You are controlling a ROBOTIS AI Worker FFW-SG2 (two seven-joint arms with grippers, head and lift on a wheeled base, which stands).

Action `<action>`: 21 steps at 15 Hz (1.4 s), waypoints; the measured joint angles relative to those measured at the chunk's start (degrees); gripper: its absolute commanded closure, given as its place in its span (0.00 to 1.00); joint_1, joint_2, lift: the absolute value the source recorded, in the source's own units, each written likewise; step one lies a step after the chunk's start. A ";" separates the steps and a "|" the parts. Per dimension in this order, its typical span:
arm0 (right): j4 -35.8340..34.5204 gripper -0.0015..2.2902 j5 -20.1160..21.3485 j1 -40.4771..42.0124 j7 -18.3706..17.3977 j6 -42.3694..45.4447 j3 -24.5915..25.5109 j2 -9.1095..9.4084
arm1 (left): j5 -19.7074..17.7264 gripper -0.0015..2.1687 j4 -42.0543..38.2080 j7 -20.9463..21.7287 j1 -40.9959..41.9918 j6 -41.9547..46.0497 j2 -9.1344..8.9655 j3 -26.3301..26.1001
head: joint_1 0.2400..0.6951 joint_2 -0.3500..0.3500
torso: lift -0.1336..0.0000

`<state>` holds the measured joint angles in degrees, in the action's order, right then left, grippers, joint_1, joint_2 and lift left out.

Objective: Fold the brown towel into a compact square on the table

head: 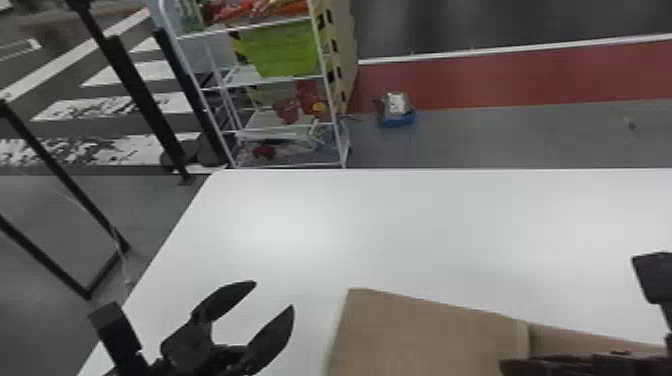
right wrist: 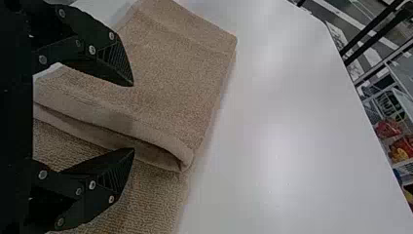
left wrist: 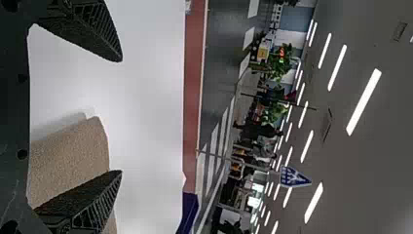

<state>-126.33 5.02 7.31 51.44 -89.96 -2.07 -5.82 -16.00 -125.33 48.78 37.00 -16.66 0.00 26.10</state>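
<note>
The brown towel point(head: 425, 330) lies partly folded on the table point(head: 450, 225). The left gripper point(head: 274, 295) is released, its jaws parted, left of the towel in the head view; the right gripper point(right wrist: 133, 117) is also released, spread over the loose folded edge point(right wrist: 163, 146). Closing there could pinch 1 layer and miss the other, since the fold gapes, skewing the square. The smooth, glossy tabletop might let the cloth slide. The towel's pile looks nubby, its fold thick and rounded; the black fingers point(right wrist: 118, 173) taper, ribbed inside.
</note>
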 measured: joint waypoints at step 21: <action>3.40 0.31 9.36 -2.16 10.33 0.00 -5.41 -2.33 | 0.03 0.03 0.09 0.09 0.01 -0.01 0.00 0.00 | 1.00 0.91 | 0.07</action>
<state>-122.94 14.38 5.15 61.77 -89.96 -7.47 -8.15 -15.97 -125.24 48.87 37.01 -16.68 0.00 26.10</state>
